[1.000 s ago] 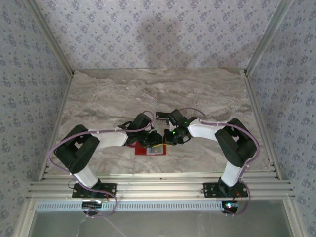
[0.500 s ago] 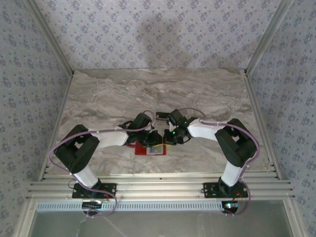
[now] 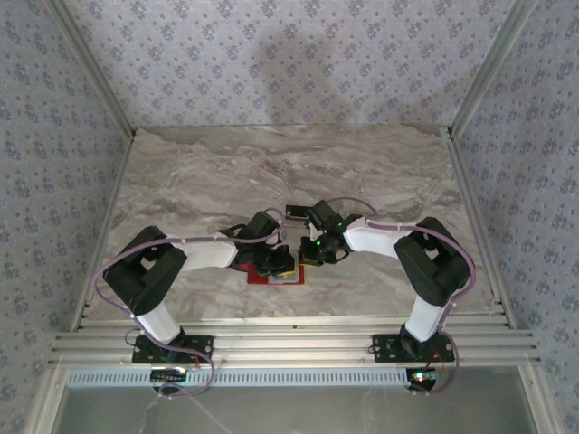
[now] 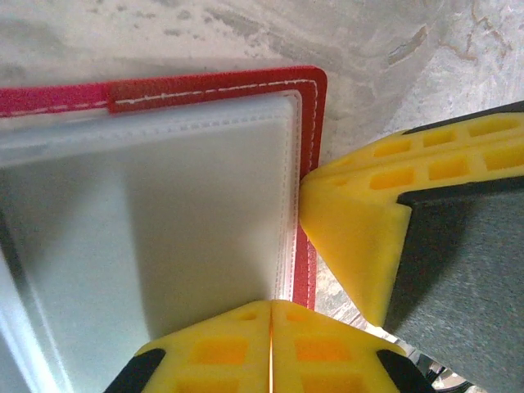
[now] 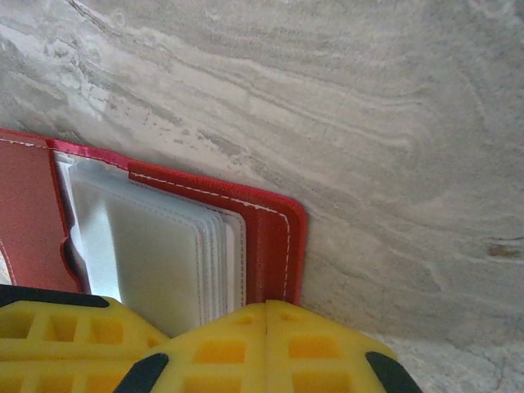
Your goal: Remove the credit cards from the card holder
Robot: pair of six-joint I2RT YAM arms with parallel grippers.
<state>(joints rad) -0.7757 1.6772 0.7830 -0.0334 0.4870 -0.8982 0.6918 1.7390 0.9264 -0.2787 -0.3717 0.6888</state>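
The red card holder lies open on the marble table near the front edge, between both arms. Its pale translucent sleeves face up inside the red stitched cover. In the right wrist view the sleeves are stacked against the cover. The credit cards are hidden; I cannot pick one out among the sleeves. My left gripper is shut, its tips at the stitched sleeve edge, over the holder. My right gripper is shut, its tips at the cover's edge. One right fingertip touches the cover's right edge.
The marble table stretches behind the holder, bare but for a black object, up to the patterned back wall. Metal rails run along the near edge by the arm bases. A yellow left fingertip sits close beside the right gripper.
The left gripper has closed its jaws and slid slightly nearer and onto the holder. The right arm and the holder have stayed put.
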